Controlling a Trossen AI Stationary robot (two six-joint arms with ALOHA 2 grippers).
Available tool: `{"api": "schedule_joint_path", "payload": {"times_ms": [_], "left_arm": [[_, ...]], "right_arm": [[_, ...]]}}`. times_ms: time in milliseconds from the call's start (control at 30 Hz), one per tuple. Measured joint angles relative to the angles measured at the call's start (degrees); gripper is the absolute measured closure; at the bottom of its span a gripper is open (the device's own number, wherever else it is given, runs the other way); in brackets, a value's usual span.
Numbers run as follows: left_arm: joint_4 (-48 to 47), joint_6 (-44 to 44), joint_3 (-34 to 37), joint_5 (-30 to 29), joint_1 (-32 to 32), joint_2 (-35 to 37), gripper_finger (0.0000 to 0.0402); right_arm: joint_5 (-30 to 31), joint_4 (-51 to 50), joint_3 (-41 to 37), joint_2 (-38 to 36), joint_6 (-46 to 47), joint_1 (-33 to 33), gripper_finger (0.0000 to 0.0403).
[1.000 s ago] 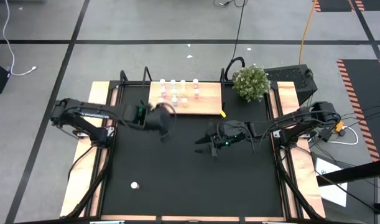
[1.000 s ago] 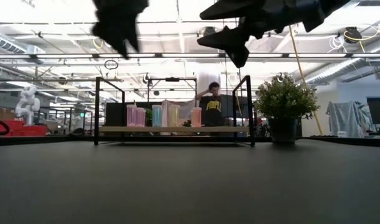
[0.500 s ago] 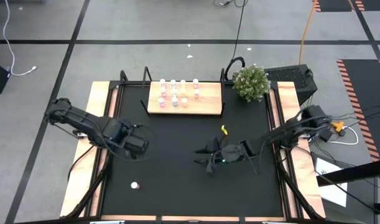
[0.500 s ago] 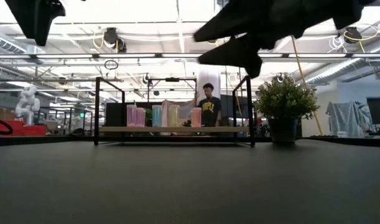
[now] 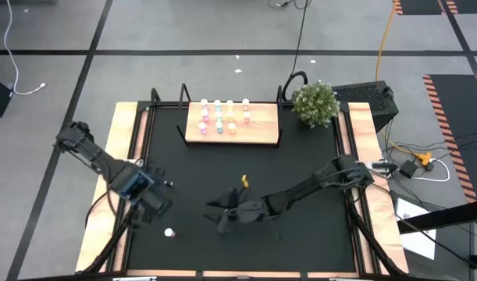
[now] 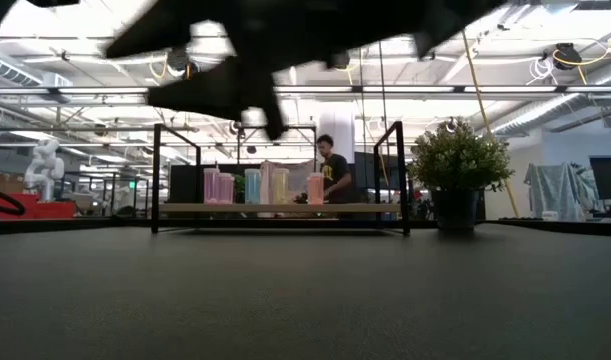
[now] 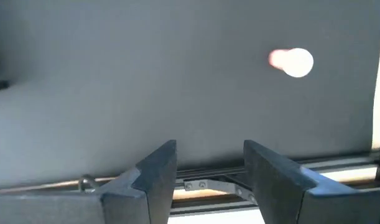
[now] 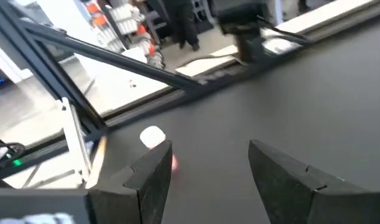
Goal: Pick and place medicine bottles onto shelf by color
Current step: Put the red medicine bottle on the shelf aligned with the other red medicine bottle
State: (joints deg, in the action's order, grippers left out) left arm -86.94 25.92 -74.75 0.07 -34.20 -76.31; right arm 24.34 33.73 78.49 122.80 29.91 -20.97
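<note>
Stray pink bottle [image 5: 169,232] standing lower left of black tabletop [image 5: 300,250], apart from shelf [image 5: 232,134]. My right claw [image 8: 205,171] agape, empty, approaching it; left claw [image 7: 208,171] also agape, empty. Bottle probably light, smooth, prone to tipping; pinch across body below cap.

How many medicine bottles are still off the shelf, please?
1 visible: a pink bottle standing on the black tabletop near the front left, by the left gripper. The rest stand on the shelf.

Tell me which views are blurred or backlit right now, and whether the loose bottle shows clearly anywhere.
Low view: arms overhead are dark, smeared silhouettes against bright ceiling lights. Left wrist view: the loose bottle is a soft, overexposed blob. Right wrist view: it shows sharper beside a finger, background blurred. High view: evenly lit, bottle tiny.
</note>
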Motion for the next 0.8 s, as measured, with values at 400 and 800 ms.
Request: {"api": "schedule_joint_path", "payload": {"times_ms": [400,800], "left_arm": [[15.93,9.83,5.79,-0.05,-15.42,-0.06,0.0215],[20.56,28.18,16.58,-0.02,-23.15,-0.07,0.0215]], "right_arm": [[-1.86,-5.56,24.39,17.17,-7.05,-0.53,0.0188],[-8.98,-8.90,38.59,28.84,-10.60,1.94,0.0115]]}}
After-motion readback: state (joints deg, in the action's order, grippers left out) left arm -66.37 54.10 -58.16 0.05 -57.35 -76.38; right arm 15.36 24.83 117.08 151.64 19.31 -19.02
